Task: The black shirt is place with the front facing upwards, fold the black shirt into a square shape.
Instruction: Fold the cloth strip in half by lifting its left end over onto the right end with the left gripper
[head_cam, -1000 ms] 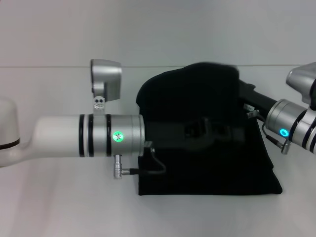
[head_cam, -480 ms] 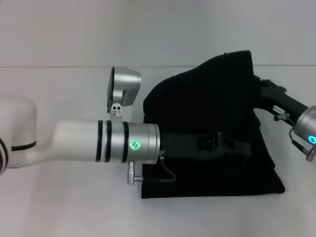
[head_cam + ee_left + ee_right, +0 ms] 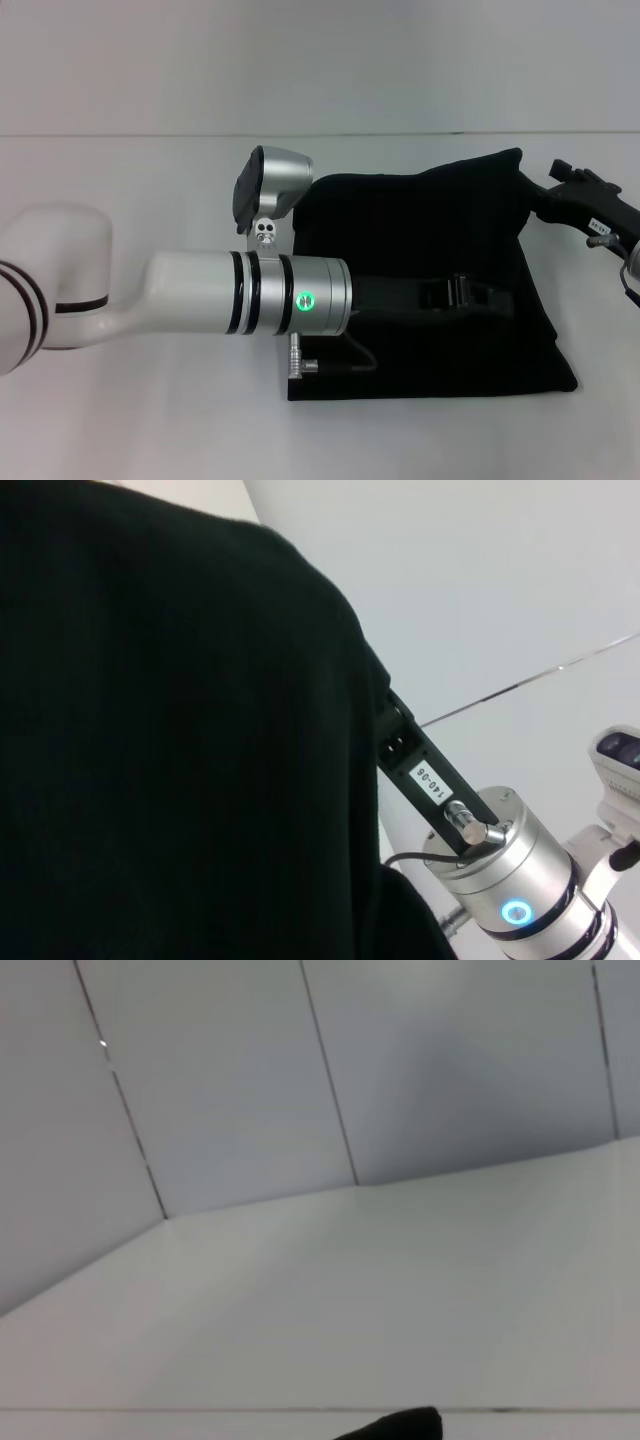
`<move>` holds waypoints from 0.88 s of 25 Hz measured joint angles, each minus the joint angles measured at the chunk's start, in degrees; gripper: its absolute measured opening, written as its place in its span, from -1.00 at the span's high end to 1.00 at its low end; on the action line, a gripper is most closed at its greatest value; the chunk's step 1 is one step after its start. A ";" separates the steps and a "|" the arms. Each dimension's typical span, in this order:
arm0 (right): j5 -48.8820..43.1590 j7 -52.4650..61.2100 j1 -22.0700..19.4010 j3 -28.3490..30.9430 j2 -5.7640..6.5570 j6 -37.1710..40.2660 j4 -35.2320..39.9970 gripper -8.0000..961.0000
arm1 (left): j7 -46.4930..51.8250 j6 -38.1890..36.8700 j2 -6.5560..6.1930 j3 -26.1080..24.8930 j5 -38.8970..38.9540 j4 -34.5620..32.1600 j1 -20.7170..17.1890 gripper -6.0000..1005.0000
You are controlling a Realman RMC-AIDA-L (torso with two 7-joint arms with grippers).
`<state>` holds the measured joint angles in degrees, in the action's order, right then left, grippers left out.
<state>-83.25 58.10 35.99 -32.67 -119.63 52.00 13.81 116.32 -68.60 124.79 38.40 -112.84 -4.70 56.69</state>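
The black shirt (image 3: 420, 230) lies folded on the white table (image 3: 150, 420), and its far right corner (image 3: 515, 160) is raised. My right gripper (image 3: 540, 197) comes in from the right edge and is open at that raised corner. In the left wrist view the cloth of the black shirt (image 3: 170, 740) swallows the right gripper (image 3: 392, 730) at its tip. My left arm (image 3: 250, 300) reaches across the shirt from the left, and its gripper (image 3: 500, 300) is low over the shirt's right half, black against black. The right wrist view shows only a sliver of black cloth (image 3: 400, 1425).
The table's far edge meets a pale wall (image 3: 300, 60) behind the shirt. Bare white tabletop lies left of the shirt and in front of it. A silver wrist camera (image 3: 275, 185) of the left arm stands above the shirt's left edge.
Both arms have moved to the right. The raised flap of the shirt has travelled right with the right gripper and spread out flatter over the lower layer.
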 joint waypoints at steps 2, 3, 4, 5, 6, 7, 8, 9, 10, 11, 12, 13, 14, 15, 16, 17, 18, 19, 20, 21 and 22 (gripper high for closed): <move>0.00 -0.01 -0.07 0.00 -0.07 -0.88 0.00 -0.94 | 0.05 0.87 0.00 0.17 -0.01 0.11 -0.09 0.84; 0.00 -0.01 -0.10 0.05 -0.12 -1.51 0.00 -0.94 | 0.12 1.34 0.00 0.26 -0.07 0.18 -0.09 0.84; 0.01 0.02 -0.14 0.25 -0.13 -2.27 0.00 -0.94 | 0.21 1.78 0.00 0.33 -0.18 0.29 -0.09 0.84; 0.01 0.09 -0.17 0.64 -0.15 -2.97 0.00 -0.94 | 0.31 2.31 0.00 0.40 -0.33 0.53 -0.09 0.84; 0.02 0.22 -0.25 1.43 -0.16 -3.86 0.00 -0.94 | 0.30 2.58 0.00 0.44 -0.37 0.71 -0.08 0.84; 0.03 0.29 -0.41 2.60 -0.19 -4.62 0.00 -0.94 | 0.26 2.72 0.00 0.45 -0.38 0.86 -0.05 0.84; 0.03 0.32 -0.67 4.24 -0.22 -5.29 0.00 -0.94 | 0.14 2.73 0.00 0.46 -0.35 1.06 0.03 0.84; 0.04 0.31 -0.98 6.09 -0.23 -5.84 0.00 -0.94 | 0.02 2.69 0.00 0.46 -0.28 1.07 0.09 0.84; 0.04 0.31 -1.31 7.88 -0.24 -6.03 -0.01 -0.94 | -0.04 2.54 0.00 0.47 -0.23 1.09 0.15 0.84; 0.03 0.31 -1.72 10.03 -0.22 -6.13 -0.01 -0.94 | -0.10 2.40 0.00 0.48 -0.19 1.09 0.20 0.84; 0.04 0.31 -2.27 12.57 -0.16 -6.01 -0.01 -0.94 | -0.43 2.00 0.00 0.46 -0.16 1.09 0.26 0.83; 0.04 0.31 -2.64 14.02 -0.12 -5.81 -0.01 -0.94 | -0.89 1.46 0.00 0.40 -0.14 1.10 0.29 0.83; 0.04 0.27 -3.09 15.76 -0.05 -5.49 0.00 -0.94 | -0.89 1.46 0.00 0.40 -0.14 1.10 0.29 0.83; 0.04 0.16 -3.47 16.96 -0.01 -5.21 0.02 -0.94 | -1.41 0.80 0.00 0.28 -0.08 1.10 0.30 0.83; 0.04 0.06 -3.82 17.91 0.00 -4.95 0.09 -0.94 | -2.40 -1.84 0.00 -0.03 0.39 1.04 0.32 0.83; 0.04 0.01 -4.05 18.38 0.00 -4.74 0.14 -0.94 | -2.50 -2.88 0.00 -0.08 0.55 0.91 0.32 0.83; 0.04 -0.01 -4.24 18.61 0.01 -4.64 0.20 -0.94 | -2.62 -4.58 0.00 -0.11 0.88 0.71 0.32 0.83; 0.03 -0.02 -4.38 18.72 0.01 -4.52 0.23 -0.94 | -2.71 -6.30 0.00 -0.15 1.30 0.51 0.34 0.83; 0.03 -0.02 -4.49 18.75 0.01 -4.42 0.24 -0.94 | -2.79 -7.63 -0.03 -0.27 1.84 0.40 0.29 0.83; 0.03 -0.03 -4.53 18.74 0.01 -4.35 0.24 -0.94 | -2.87 -9.03 -0.09 -0.40 2.49 0.28 0.11 0.75; 0.01 -0.04 -4.57 18.64 0.02 -4.28 0.25 -0.94 | -2.87 -10.03 -0.16 -0.48 3.06 0.22 -0.13 0.67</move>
<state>-83.24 58.06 31.42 -14.03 -119.61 47.72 14.06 113.45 -78.63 124.63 37.92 -109.78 -4.48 56.56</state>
